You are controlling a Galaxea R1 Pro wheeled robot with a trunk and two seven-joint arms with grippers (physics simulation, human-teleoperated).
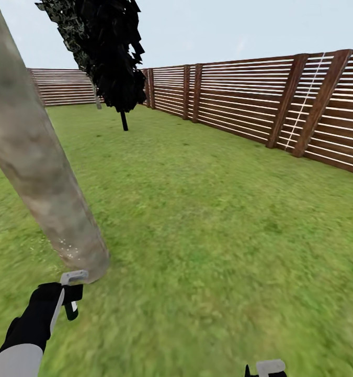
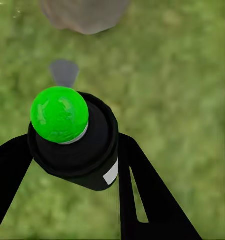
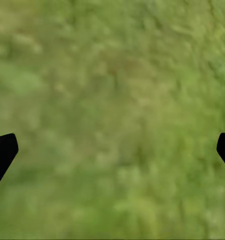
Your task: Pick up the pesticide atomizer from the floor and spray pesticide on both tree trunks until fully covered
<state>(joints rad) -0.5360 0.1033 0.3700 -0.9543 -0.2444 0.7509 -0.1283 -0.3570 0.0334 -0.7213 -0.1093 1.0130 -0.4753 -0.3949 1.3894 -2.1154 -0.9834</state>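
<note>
A thick, mottled beige-grey tree trunk (image 1: pixel 35 157) leans across the left of the head view, with fine white pesticide speckles (image 1: pixel 66 244) near its base. My left gripper (image 1: pixel 71 291) sits just in front of that base, shut on the pesticide atomizer (image 1: pixel 71 308). In the left wrist view the atomizer (image 2: pixel 77 150) is a black bottle with a white label and a bright green top, held between the two black fingers (image 2: pixel 142 195), and the trunk base (image 2: pixel 85 15) lies a short way beyond it. My right gripper (image 1: pixel 266 369) hangs low over the grass, its fingertips (image 3: pixel 2 150) wide apart and empty.
Green lawn (image 1: pixel 213 225) spreads to the right and ahead. A brown slatted fence (image 1: pixel 249 104) runs along the right and back. A near-black tree (image 1: pixel 111 57) with a thin dark trunk stands further off, near the fence corner.
</note>
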